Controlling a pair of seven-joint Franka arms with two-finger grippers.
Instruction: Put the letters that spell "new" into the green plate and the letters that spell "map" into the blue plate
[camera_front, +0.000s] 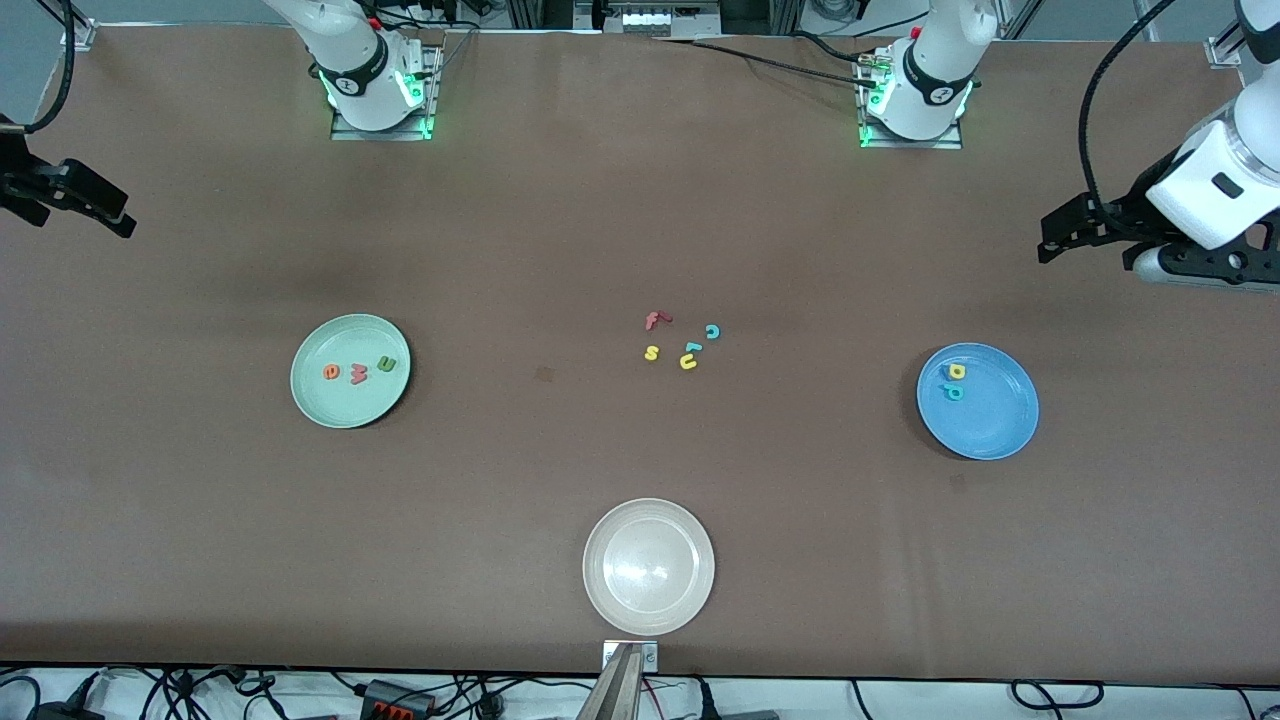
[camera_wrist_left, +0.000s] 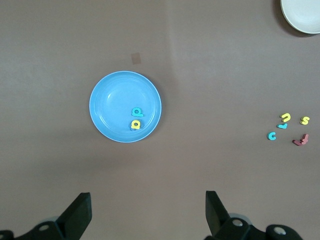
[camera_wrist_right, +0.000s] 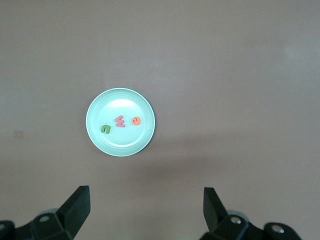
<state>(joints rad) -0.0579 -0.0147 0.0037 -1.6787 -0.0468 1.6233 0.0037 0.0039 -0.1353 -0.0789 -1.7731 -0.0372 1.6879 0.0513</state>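
You had the round pale mint-green plate (camera_front: 318, 400) resting on the brown counter (camera_front: 540, 220) toward the right arm's end, and in it lay three tiny flat letters in a row: the orange e (camera_front: 330, 372), the salmon-red w (camera_front: 358, 374) and the green n (camera_front: 386, 365). Toward the left arm's end sat the round medium-blue plate (camera_front: 990, 420), and in it you could see the yellow a (camera_front: 957, 371) just beside the teal p (camera_front: 953, 392), both well inside the rim. I could not find a blue m in any view.

Between the two plates, loose on the counter, lay a small cluster: the red f (camera_front: 655, 320), the teal c (camera_front: 712, 332), the yellow s (camera_front: 651, 353), the yellow u (camera_front: 688, 363) and one more small teal piece (camera_front: 692, 348) touching the u. The round cream-white plate (camera_front: 600, 590) stood nearer to the front camera than that cluster.

Your right gripper (camera_wrist_right: 146, 207) hung over the counter beside the green plate, jaws spread wide and holding nothing. Your left gripper (camera_wrist_left: 148, 210) hung over the counter beside the blue plate, jaws likewise spread and bare.
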